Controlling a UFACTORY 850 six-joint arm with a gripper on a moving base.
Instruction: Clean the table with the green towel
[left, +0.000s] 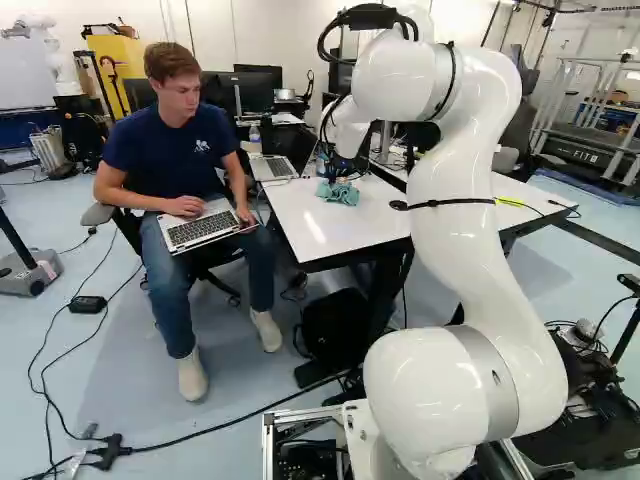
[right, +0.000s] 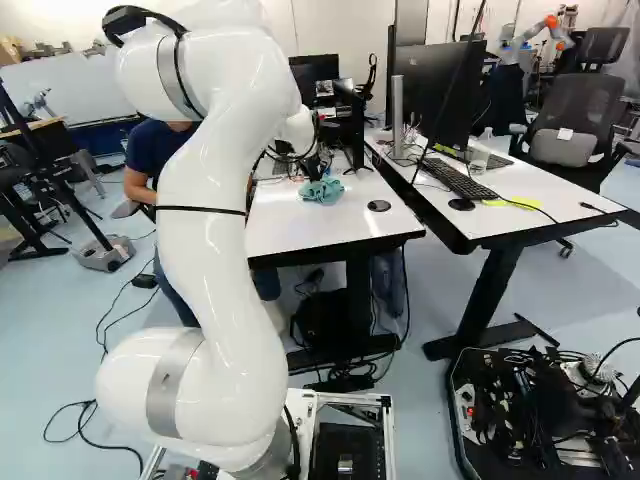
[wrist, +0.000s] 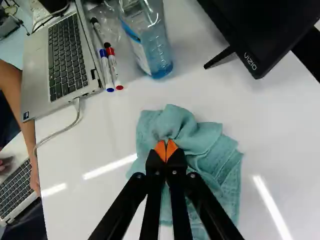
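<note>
My gripper (left: 340, 178) is low over the white table (left: 290, 215) in the left base view, at the green towel (left: 345, 194). The wrist view has the gripper (wrist: 166, 150) with its orange pads together, pinching a fold of the teal-green towel (wrist: 210, 150). The rest of the cloth lies crumpled on the table, spread beneath and around the fingers. What lies under the towel is hidden.
Ahead of the gripper stand a bottle with blue liquid (wrist: 152, 50) and a monitor (wrist: 260, 30). A laptop (wrist: 65, 60) and markers (wrist: 111, 70) lie beside them. A person with another laptop (left: 205, 228) sits close by the table edge.
</note>
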